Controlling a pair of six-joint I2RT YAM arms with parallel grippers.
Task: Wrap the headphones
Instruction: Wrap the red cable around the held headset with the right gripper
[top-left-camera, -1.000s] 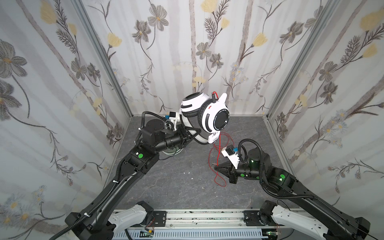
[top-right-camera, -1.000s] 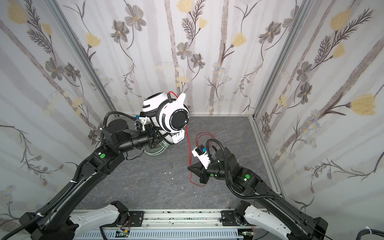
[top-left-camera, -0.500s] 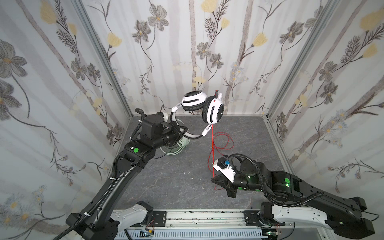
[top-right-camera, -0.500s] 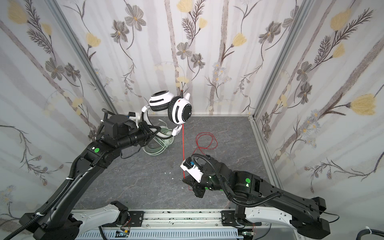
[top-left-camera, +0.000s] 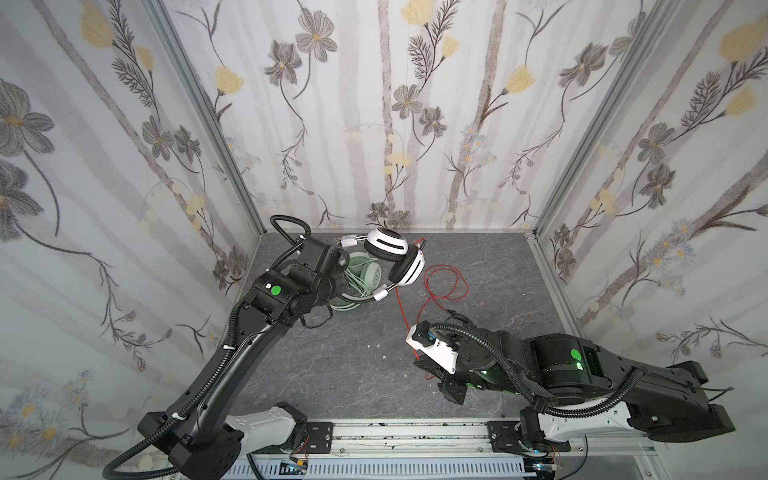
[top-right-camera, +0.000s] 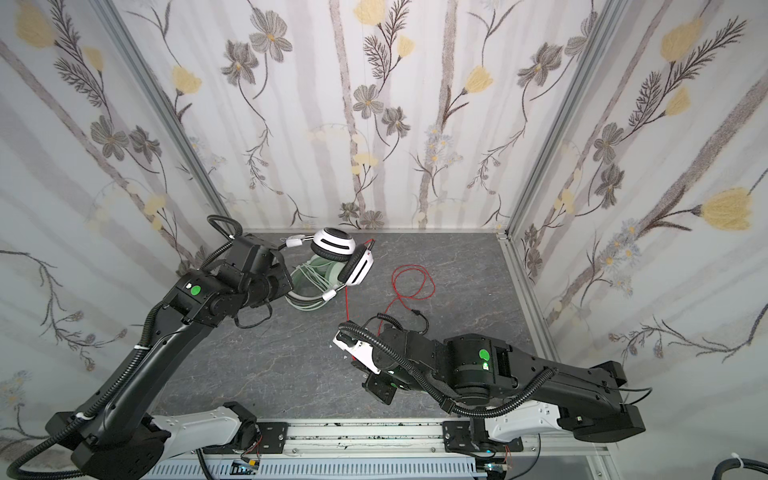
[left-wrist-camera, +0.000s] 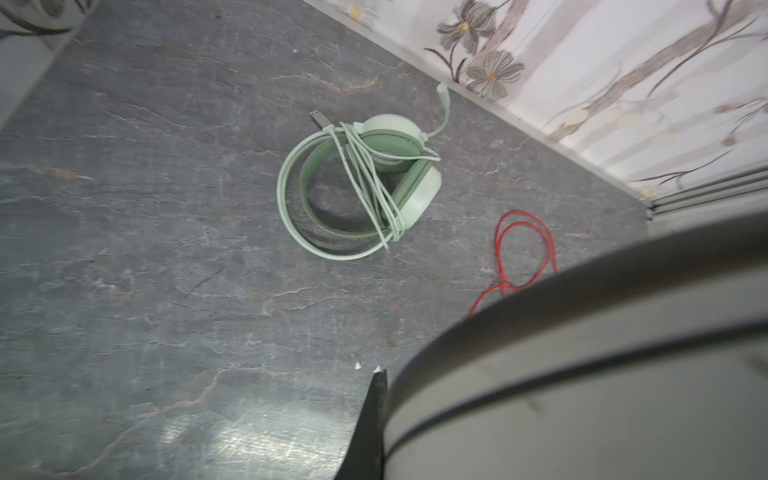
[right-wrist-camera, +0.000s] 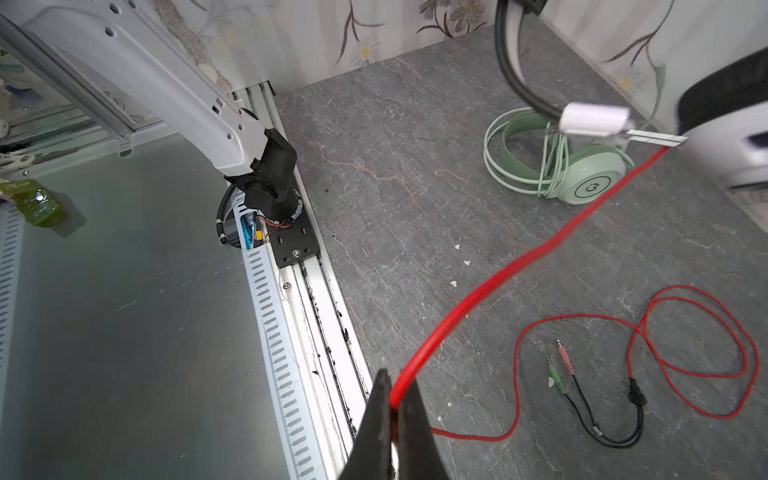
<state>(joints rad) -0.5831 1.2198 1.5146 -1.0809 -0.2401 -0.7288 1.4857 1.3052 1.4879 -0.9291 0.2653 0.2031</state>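
The left end effector (left-wrist-camera: 382, 415) is closed on the headband of the white-and-black over-ear headset (top-left-camera: 392, 246) and holds it in the air over the far left part of the dark grey stone-patterned counter (top-left-camera: 332, 365). In the left wrist view only one dark finger (left-wrist-camera: 374, 419) shows, pressed against the blurred grey-and-white band; the other is hidden behind it. In both top views the two ear cups hang close together near the flower-papered back wall (top-left-camera: 415, 124). Below the lifted headset, and partly covered by it in the top views, the mint-green over-ear headset (left-wrist-camera: 361, 183) lies flat on the counter. Its pale green cord (left-wrist-camera: 370, 178) is wound several times across the headband and ear cups, and its microphone boom points toward the wall. From the white headset a thin red cord (top-left-camera: 404, 316) runs straight and taut down to the right end effector (right-wrist-camera: 395, 399), whose two black fingers are clamped together on it above the front middle of the counter. Past the grip the cord drops slack onto the counter and lies in loose loops (right-wrist-camera: 685, 353) to the right of the green headset. It ends in a black splitter with two short black leads carrying a pink and a green plug (right-wrist-camera: 559, 365), which lie free, apart from both headsets.
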